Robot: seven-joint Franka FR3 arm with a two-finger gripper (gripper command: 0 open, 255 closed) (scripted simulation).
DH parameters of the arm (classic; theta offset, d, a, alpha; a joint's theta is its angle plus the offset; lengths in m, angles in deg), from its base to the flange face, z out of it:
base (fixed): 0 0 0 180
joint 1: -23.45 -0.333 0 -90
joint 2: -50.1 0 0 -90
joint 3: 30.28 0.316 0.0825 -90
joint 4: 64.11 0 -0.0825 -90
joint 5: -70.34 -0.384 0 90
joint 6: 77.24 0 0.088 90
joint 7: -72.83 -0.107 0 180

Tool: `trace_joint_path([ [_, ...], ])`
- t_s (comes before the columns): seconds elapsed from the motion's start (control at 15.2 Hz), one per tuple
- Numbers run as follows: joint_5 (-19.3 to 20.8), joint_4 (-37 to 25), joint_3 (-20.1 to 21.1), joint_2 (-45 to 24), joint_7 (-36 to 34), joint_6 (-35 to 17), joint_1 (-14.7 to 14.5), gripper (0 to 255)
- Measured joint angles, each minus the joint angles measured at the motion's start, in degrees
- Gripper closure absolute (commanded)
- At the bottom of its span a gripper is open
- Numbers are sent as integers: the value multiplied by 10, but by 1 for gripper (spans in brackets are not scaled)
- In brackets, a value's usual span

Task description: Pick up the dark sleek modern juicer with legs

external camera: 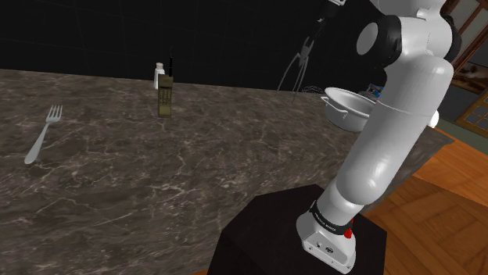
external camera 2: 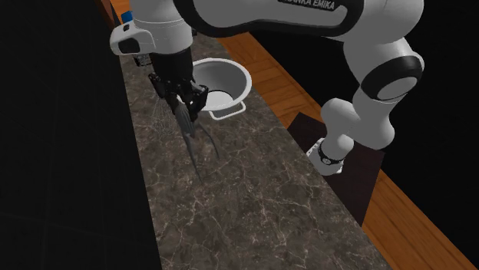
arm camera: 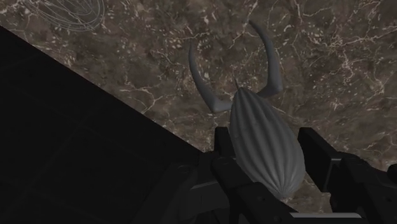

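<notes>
Clasps a dark grey, ribbed, teardrop-shaped juicer (arm camera: 264,143) with long curved legs in the all-black two-finger gripper (arm camera: 268,159). Closed part-way, pinching the ribbed body from both sides with the black fingers (arm camera: 222,156). Points the legs away from the hand, toward the dark, pale-veined, marble-look counter (arm camera: 318,57).

In the second exterior view, hangs under the gripper (external camera 2: 184,98) with legs trailing down, near the counter's long edge by the black area. Just beside a pale round bowl with side handles (external camera 2: 239,75) and a thin wire whisk-like thing (external camera 2: 161,115).

In the shoulder view, looks lifted clear of the surface, but faint against the black, so hard to be sure.

Elsewhere on the counter, well apart from the juicer:
- silver fork (external camera: 43,133), lying flat
- olive-green handheld radio (external camera: 165,98), upright
- small white bottle (external camera: 159,73), just behind the radio

At the shoulder view's lower right, black box stand (external camera: 266,234) under the white arm (external camera: 391,133).
</notes>
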State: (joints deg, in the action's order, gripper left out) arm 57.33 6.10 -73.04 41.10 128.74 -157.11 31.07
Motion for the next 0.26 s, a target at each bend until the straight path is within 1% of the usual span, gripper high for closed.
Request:
trace_joint_path([
  [0.26, -25, -66, -4, -30, 6, 44, 22, 255],
])
